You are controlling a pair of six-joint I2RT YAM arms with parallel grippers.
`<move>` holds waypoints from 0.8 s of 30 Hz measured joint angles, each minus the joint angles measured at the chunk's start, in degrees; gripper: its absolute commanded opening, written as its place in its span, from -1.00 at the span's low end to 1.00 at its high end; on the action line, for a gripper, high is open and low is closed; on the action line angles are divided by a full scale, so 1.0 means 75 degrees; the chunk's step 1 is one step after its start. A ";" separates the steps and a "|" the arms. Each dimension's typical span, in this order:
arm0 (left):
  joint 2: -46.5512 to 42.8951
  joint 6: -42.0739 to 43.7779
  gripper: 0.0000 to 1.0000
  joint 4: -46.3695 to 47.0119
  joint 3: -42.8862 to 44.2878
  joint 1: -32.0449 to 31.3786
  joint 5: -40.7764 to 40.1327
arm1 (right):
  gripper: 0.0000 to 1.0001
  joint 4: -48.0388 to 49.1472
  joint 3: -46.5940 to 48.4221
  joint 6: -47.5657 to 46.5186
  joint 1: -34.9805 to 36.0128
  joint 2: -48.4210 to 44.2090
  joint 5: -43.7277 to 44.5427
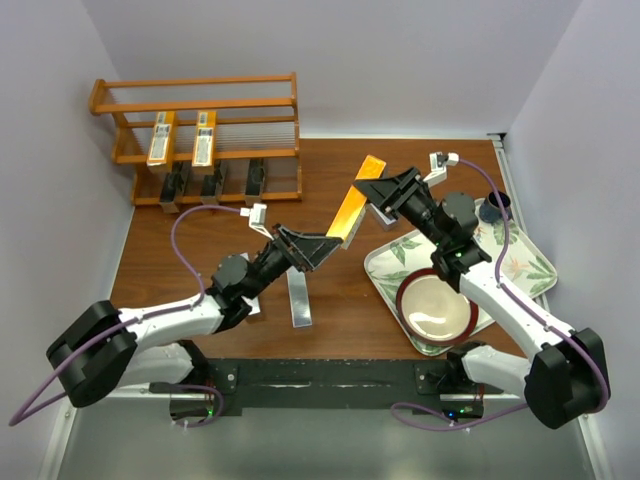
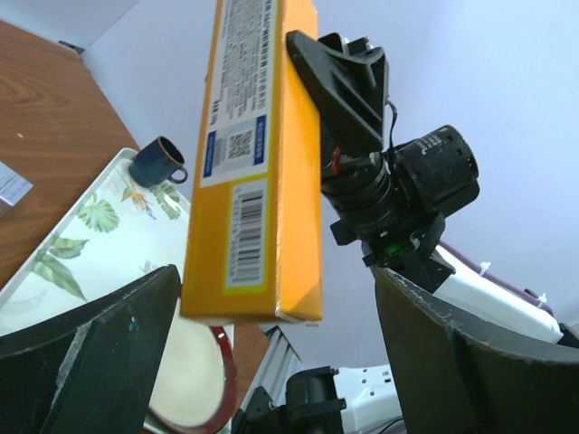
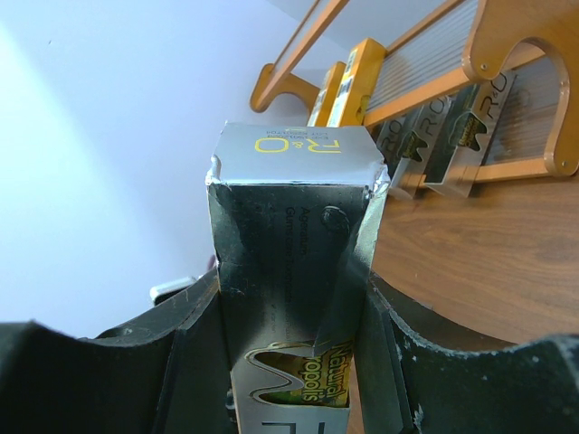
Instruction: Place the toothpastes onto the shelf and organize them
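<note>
My right gripper (image 1: 377,195) is shut on an orange carton (image 1: 354,207) and holds it tilted above the table. In the right wrist view (image 3: 289,289) the carton's shaded face (image 3: 285,235) fills the space between the fingers. My left gripper (image 1: 322,250) is open, its jaws on either side of the carton's lower end (image 2: 262,181) without touching it (image 2: 276,285). The wooden shelf (image 1: 200,80) stands at the back left. It holds two orange-and-white cartons (image 1: 162,138) on the middle tier and three silver-grey cartons (image 1: 212,183) on the bottom tier.
A silver-grey carton (image 1: 298,298) lies on the table near the left arm. A leaf-patterned tray (image 1: 535,265) at the right holds a red-rimmed bowl (image 1: 437,310) and a dark blue cup (image 1: 497,203). Purple walls close in both sides.
</note>
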 measured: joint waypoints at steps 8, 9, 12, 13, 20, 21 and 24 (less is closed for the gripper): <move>0.0551 -0.0201 0.56 0.0192 0.0420 -0.0047 -0.0047 | -0.26 0.0277 -0.0085 0.0128 -0.0015 0.0003 -0.0038; 0.0606 -0.0213 0.54 0.0216 0.0443 -0.0058 -0.0035 | -0.26 0.0300 -0.0099 0.0131 -0.0015 0.0009 -0.0052; 0.0813 -0.0350 0.40 0.0277 0.0545 -0.0085 0.0035 | -0.25 0.0379 -0.0131 0.0184 -0.0015 0.0047 -0.0154; 0.0866 -0.0408 0.36 0.0315 0.0554 -0.0090 0.0052 | -0.25 0.0434 -0.0131 0.0198 -0.0015 0.0076 -0.0181; 0.1049 -0.0720 -0.18 0.0545 0.0554 -0.0087 0.0070 | -0.17 0.0702 -0.0146 0.0297 -0.0026 0.0163 -0.0326; 0.1049 -0.0749 -0.23 0.0583 0.0554 -0.0087 0.0073 | -0.16 0.0737 -0.0146 0.0297 -0.0026 0.0163 -0.0338; 0.1046 -0.0761 -0.36 0.0597 0.0551 -0.0087 0.0064 | 0.06 0.0772 -0.0154 0.0294 -0.0029 0.0163 -0.0350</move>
